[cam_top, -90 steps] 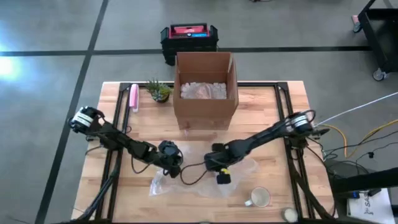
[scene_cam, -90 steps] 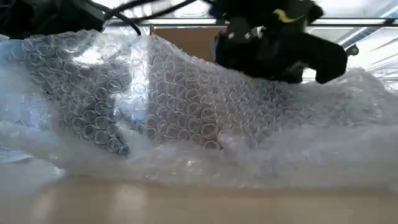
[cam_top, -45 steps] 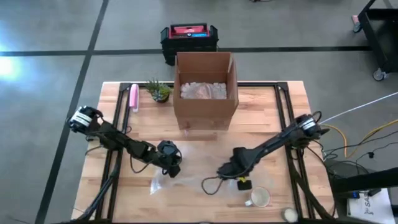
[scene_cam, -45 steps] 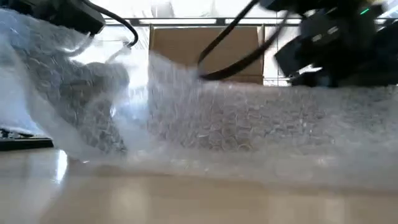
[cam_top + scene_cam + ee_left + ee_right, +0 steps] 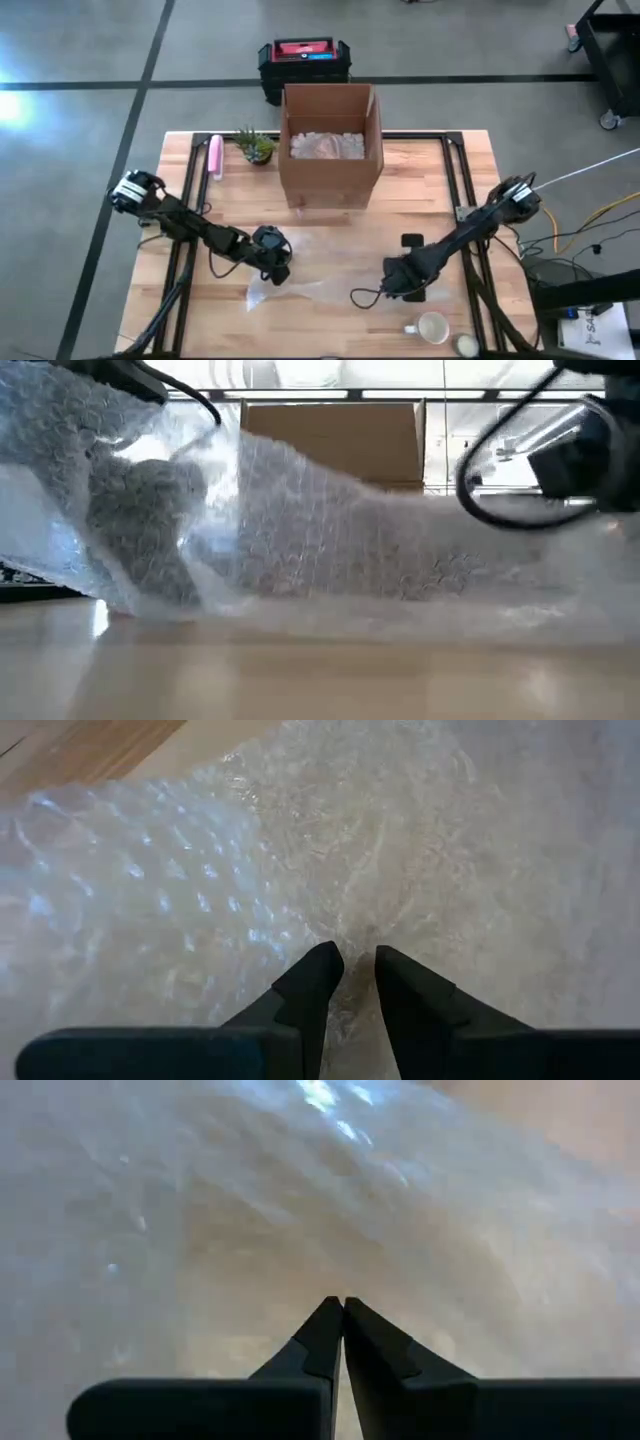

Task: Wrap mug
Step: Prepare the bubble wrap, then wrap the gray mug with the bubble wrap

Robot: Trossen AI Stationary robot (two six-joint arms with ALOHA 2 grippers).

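Note:
A sheet of clear bubble wrap [image 5: 320, 275] lies on the wooden table between my two grippers; in the low view it spreads across the table [image 5: 350, 530]. My left gripper [image 5: 273, 270] is shut on its left part, which stands raised [image 5: 110, 470]. My right gripper [image 5: 392, 290] is low over the wrap's right end, its fingers closed together [image 5: 342, 1302]. A white mug [image 5: 432, 327] stands upright on the table by the near edge, just right of the wrap, and no gripper touches it. My left gripper pinches a bunched part of the bubble wrap [image 5: 357, 935] between its two fingers, coming from above and slanting down. That part is lifted off the table, and the rest trails down onto the wood. My right gripper has its fingertips closed against the wrap [image 5: 342, 1285]; whether a layer lies between them, I cannot tell.
An open cardboard box [image 5: 330, 140] with padding inside stands at the far middle. A small plant [image 5: 256, 146] and a pink object [image 5: 215, 157] sit at the far left.
My right gripper has swept toward the table's right edge and a little nearer, and the bubble wrap's right part has spread out and flattened after it. The mug has slid slightly toward the near right corner. The left part of the wrap stays raised.

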